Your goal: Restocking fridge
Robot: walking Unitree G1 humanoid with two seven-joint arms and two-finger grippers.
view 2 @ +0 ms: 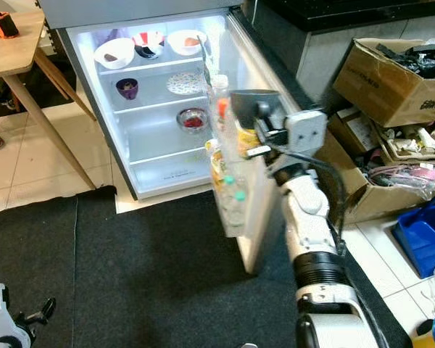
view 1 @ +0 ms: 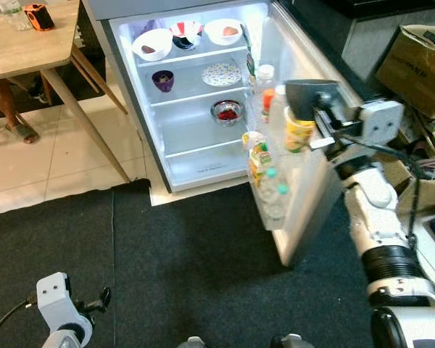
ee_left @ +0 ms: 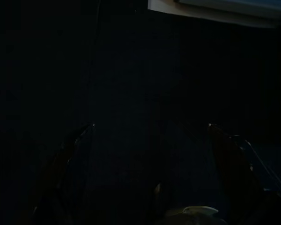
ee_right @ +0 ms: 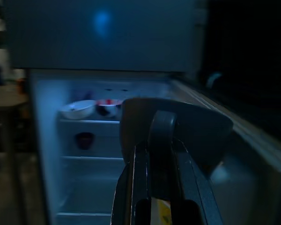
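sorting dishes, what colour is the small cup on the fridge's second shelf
Dark purple cup, clearest in the left eye view.

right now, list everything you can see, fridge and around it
fridge: one, white, door open, lit inside
bowls: three, two white and one patterned, top shelf
small bowl: one, purple, second shelf
plate: one, patterned, second shelf
metal bowl: one, red contents, third shelf
bottles: several, door racks
dark bowl: one, grey, held by the right end effector
table: one, wooden, left of fridge
cardboard boxes: brown, right of fridge
right end effector: shut on dark bowl, at the door
left end effector: hangs low over dark carpet
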